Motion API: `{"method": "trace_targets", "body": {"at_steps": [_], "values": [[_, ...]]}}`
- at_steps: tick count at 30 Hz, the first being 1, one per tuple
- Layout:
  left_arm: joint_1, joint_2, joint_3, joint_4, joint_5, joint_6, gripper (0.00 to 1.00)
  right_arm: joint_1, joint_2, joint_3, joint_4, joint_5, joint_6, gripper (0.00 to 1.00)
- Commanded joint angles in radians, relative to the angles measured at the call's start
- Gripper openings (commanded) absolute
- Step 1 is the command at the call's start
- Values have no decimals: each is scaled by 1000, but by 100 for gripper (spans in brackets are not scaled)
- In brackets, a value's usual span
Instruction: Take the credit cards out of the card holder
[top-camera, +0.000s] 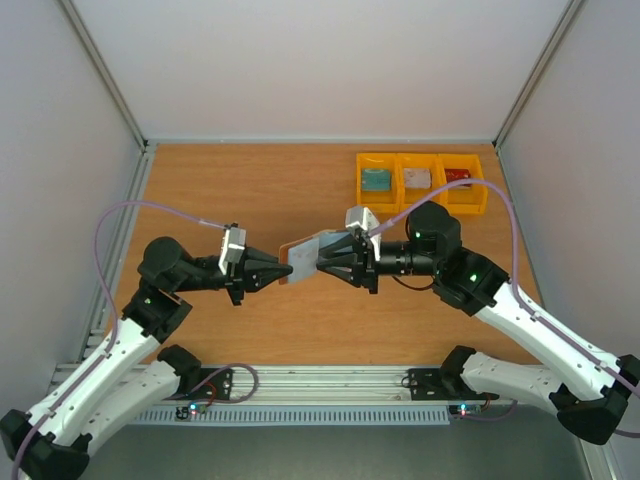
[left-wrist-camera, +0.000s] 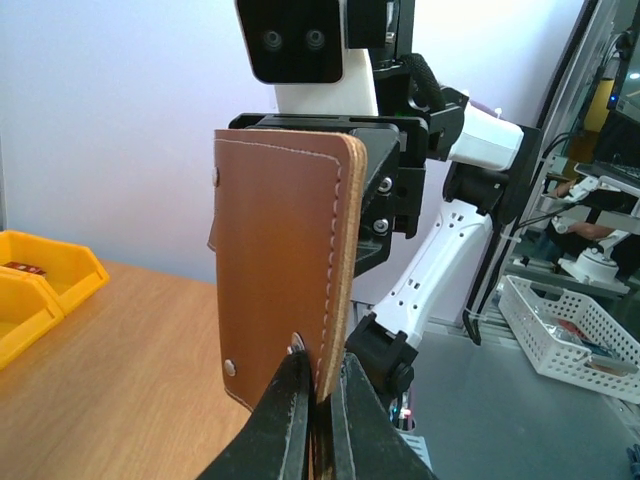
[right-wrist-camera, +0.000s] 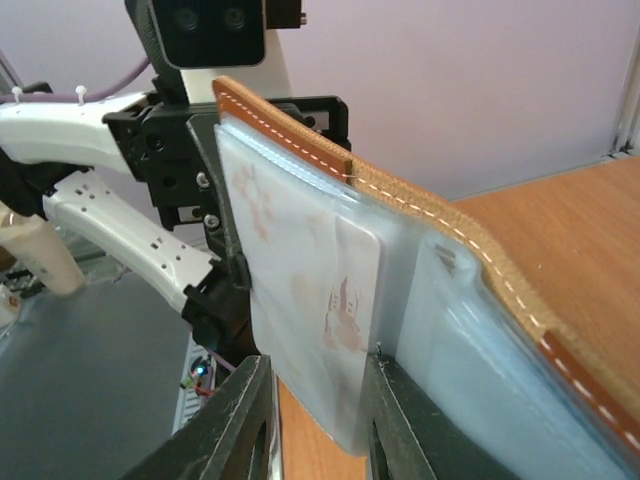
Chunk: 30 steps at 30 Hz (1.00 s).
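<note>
Stretching lengthwise left-to-right, opened card holder (top-camera: 303, 255), left tool (top-camera: 284, 271) pinching its edge, right tool (top-camera: 321, 260) spread.

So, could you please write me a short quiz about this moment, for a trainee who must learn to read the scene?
1. True or false: the brown leather card holder lies flat on the wooden table.
2. In the top view, what colour is the plastic card in the leftmost of the three yellow plastic bins? A red, B teal, C whitish.
3. Fill in: the ___ arm's jaws pinch the holder's stitched edge.
Key: 1 false, it is up in the air between the two arms. 2 B. 3 left.
</note>
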<state>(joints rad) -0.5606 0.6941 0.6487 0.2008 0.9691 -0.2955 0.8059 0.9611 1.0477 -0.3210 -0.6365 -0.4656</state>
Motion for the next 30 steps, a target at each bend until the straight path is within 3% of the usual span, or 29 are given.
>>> {"method": "trace_targets", "body": {"at_steps": [1, 5, 8, 14, 19, 30], "values": [[-38, -21, 6, 102, 81, -4, 0, -16, 76, 2, 160, -9, 77, 30], [-41, -29, -3, 101, 46, -9, 0, -10, 140, 24, 234, -205, 113, 32], [-41, -40, -20, 86, -2, -14, 0, -8, 151, 28, 252, -299, 130, 28], [-41, -62, -60, 44, -151, -19, 0, -8, 128, 28, 204, -234, 124, 21], [-41, -71, -71, 7, -297, -9, 0, -8, 135, 51, 116, -212, 106, 37], [-41, -63, -72, 24, -291, -26, 0, 121, 183, 25, 204, 216, 113, 78]]}}
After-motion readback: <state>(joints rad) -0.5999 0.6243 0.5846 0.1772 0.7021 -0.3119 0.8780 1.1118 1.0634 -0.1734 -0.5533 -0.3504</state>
